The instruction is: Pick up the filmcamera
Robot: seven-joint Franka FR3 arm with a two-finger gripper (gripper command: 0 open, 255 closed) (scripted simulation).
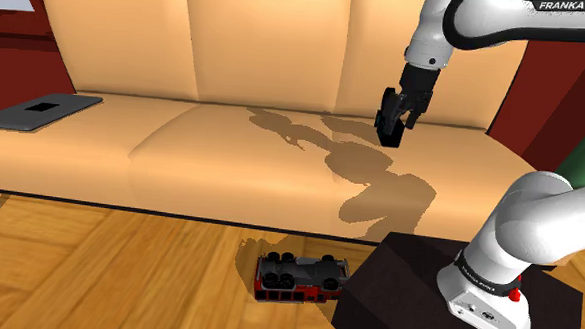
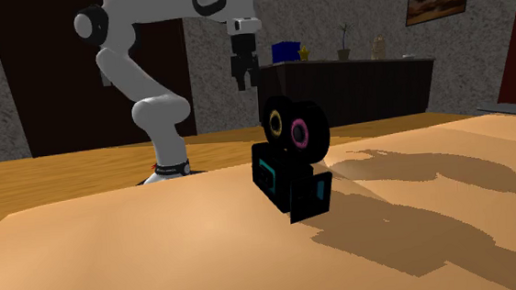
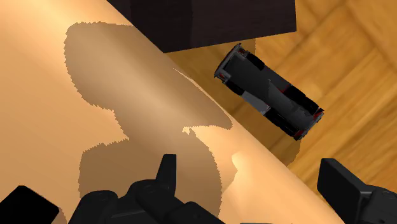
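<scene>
Resting upright on the sofa (image 1: 231, 151) cushion, the film camera (image 2: 294, 160) sat below the pincer (image 2: 247, 81) and somewhat off its line, untouched.

Pincer: released, fingers (image 3: 353, 191) spread wide, grasping nothing, hanging above the seat.

Handling, as judged: a rigid black shell, probably light. It had two round reels on top with pink and yellow rings, and a boxy body with teal trim beneath. The reels' curved rims looked likely to slip. The flat sides of the body under them seemed the safer hold, taken from above. The small parts sticking out low on the body looked breakable. The soft cushion might have let the camera tip under a nudge.

Hard to make out: in the shoulder view its black merged with the black pincer. In the wrist view its bulk was cut off at the edge between the fingers. Its far face was unseen.

Also noted: a black-and-red toy car (image 1: 299, 277) on the wooden floor (image 1: 97, 272), well below the pincer, past the seat's front edge.
</scene>
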